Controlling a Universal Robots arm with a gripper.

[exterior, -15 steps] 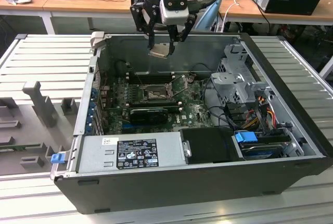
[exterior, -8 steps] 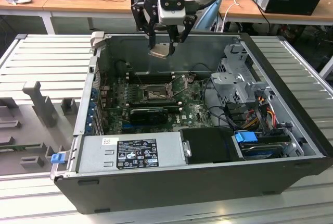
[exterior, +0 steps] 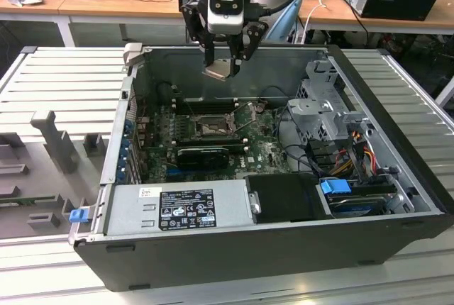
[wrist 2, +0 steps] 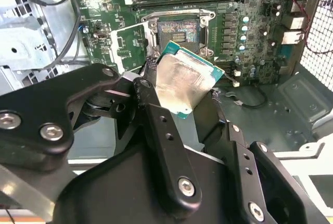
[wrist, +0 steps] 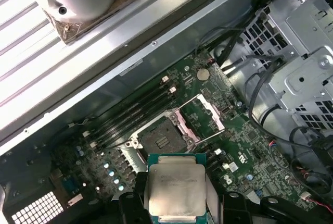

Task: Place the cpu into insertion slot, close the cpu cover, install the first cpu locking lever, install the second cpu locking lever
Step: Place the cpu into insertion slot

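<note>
One chip point(exterior: 218, 69): clamped by its edges in the tool point(exterior: 221, 64), upper middle of the exterior view, high above the socket point(exterior: 211, 128).
Socket: bare, middle of that frame, cover point(wrist: 212, 112) standing open beside it.
Doing it well: probably line corners up with the socket, lower level, never press.

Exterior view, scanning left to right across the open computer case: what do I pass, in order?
Grey fixture tray → blue clip on the case corner → cpu held in the tool → metal drive cage → case's black right wall.
</note>
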